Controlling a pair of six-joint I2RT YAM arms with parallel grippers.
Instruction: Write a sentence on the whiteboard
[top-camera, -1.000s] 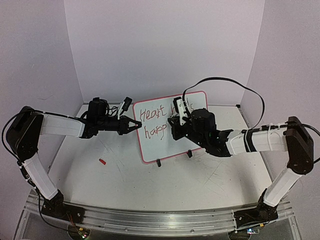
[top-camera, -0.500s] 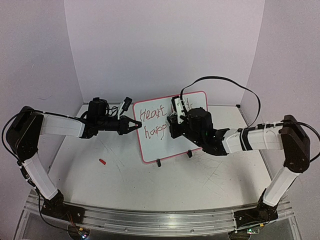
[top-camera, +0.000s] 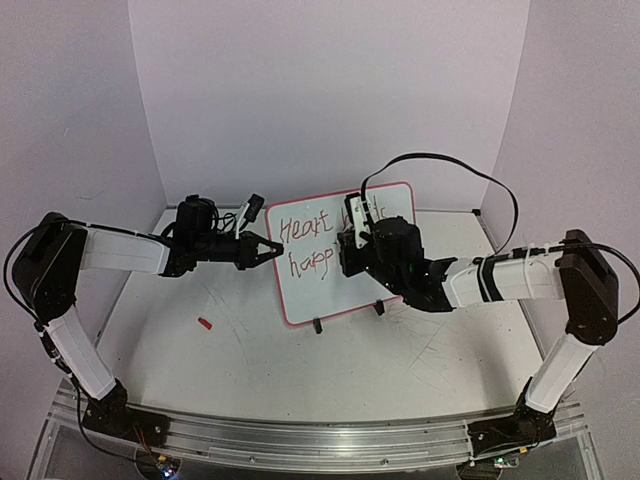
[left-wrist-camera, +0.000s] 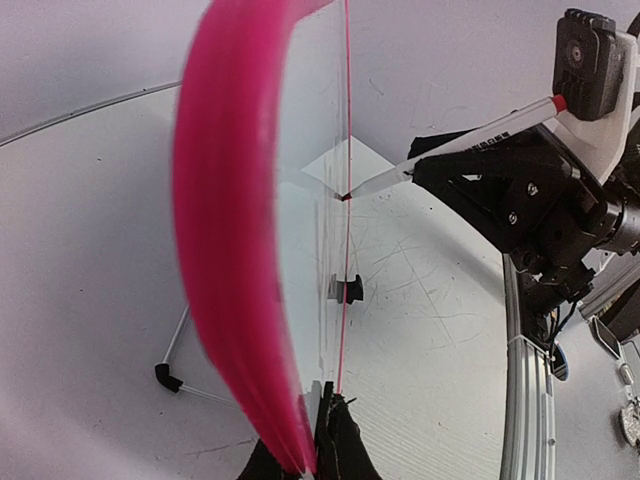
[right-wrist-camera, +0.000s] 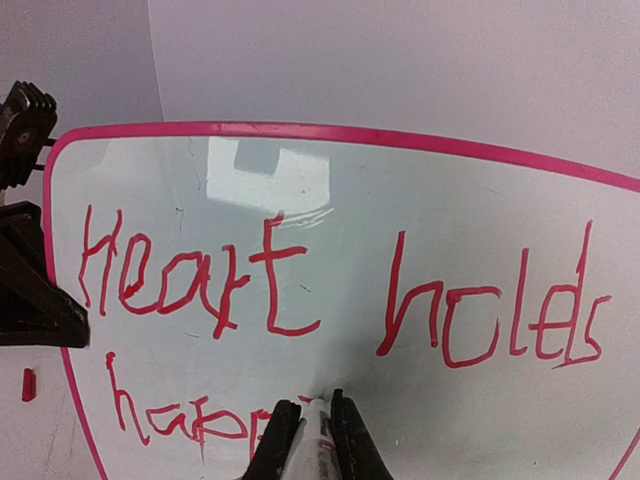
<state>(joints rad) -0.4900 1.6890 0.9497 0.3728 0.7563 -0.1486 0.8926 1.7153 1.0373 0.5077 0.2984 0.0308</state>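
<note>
The whiteboard (top-camera: 308, 290), white with a pink-red rim, stands tilted at mid-table on two black clip feet (top-camera: 317, 325). Red writing on it reads "Heart holds" (right-wrist-camera: 270, 280), with "happ" begun on the line below. My left gripper (top-camera: 276, 245) is shut on the board's left rim (left-wrist-camera: 230, 250), seen edge-on in the left wrist view. Gripped in my shut right gripper (right-wrist-camera: 317, 405) is a white marker (right-wrist-camera: 318, 445). Its red tip touches the board just right of "happ". In the left wrist view the marker (left-wrist-camera: 470, 140) slants down to the board face.
A small red marker cap (top-camera: 204, 323) lies on the table at the left front. White walls close the table in at the back and both sides. A metal rail (top-camera: 320, 440) runs along the near edge.
My right wrist has swung slightly left and closer to the board, and the marker tip has moved a little along the second line. The left arm and the board have stayed still.
</note>
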